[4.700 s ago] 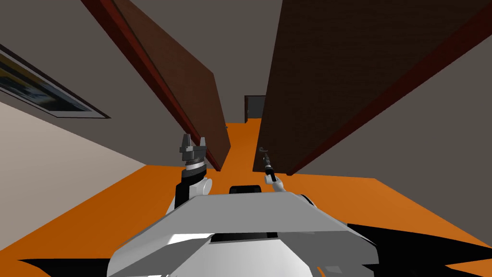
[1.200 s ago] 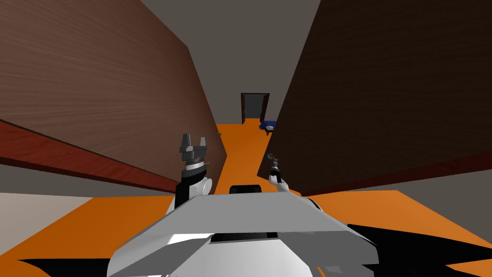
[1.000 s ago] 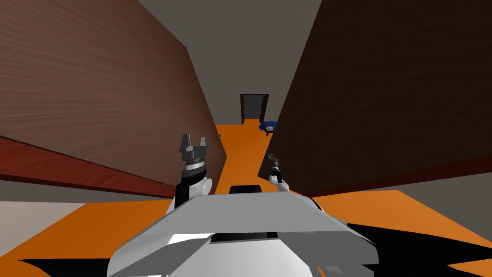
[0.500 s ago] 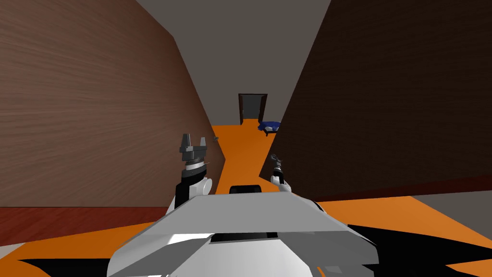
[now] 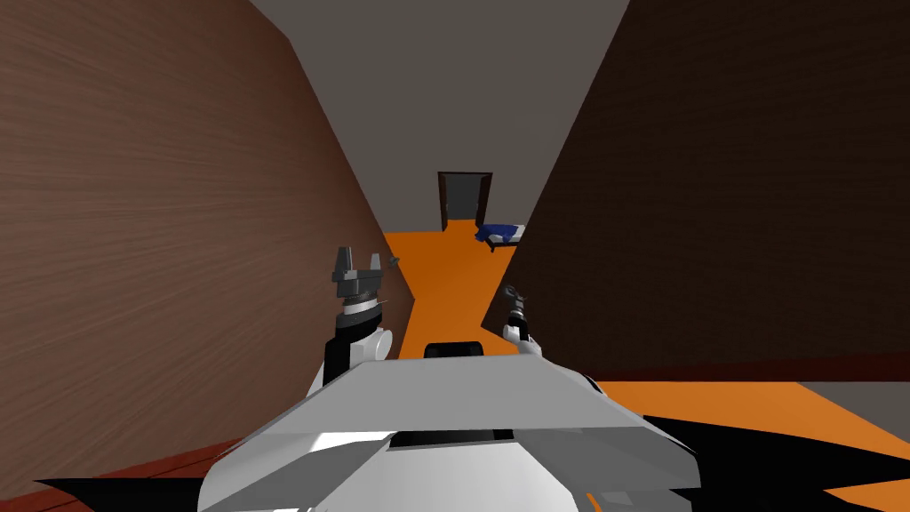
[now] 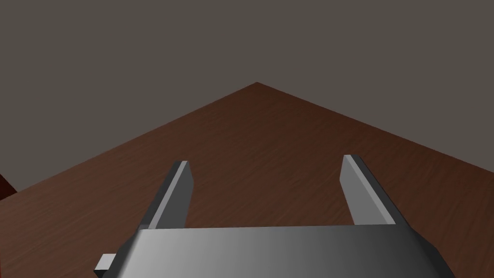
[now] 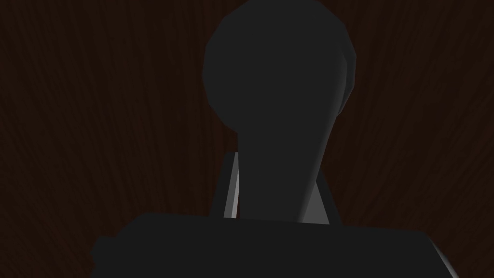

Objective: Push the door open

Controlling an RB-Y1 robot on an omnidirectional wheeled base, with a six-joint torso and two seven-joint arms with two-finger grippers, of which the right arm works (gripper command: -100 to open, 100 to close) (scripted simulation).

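Observation:
The dark brown door (image 5: 711,178) rises on my right, swung away from me. My right gripper (image 5: 511,297) is at its far edge, shut on the dark door handle (image 7: 280,91), whose stem runs between the two fingers (image 7: 233,193). The door's dim face (image 7: 96,120) lies behind the handle. My left gripper (image 5: 358,260) is raised ahead of my chest with its fingers wide open (image 6: 266,166) and nothing between them. It points at a lighter brown door panel (image 6: 270,130).
The lighter brown door panel (image 5: 178,222) stands close on my left, with a small handle (image 5: 394,260) at its far edge. Orange floor (image 5: 453,276) runs between the two doors to a far dark doorway (image 5: 464,197). A blue piece of furniture (image 5: 499,233) sits beside that doorway.
I have moved forward between the two panels, which now spread wider, and the red frame on the left has slid down to the corner. The right gripper stays on the handle.

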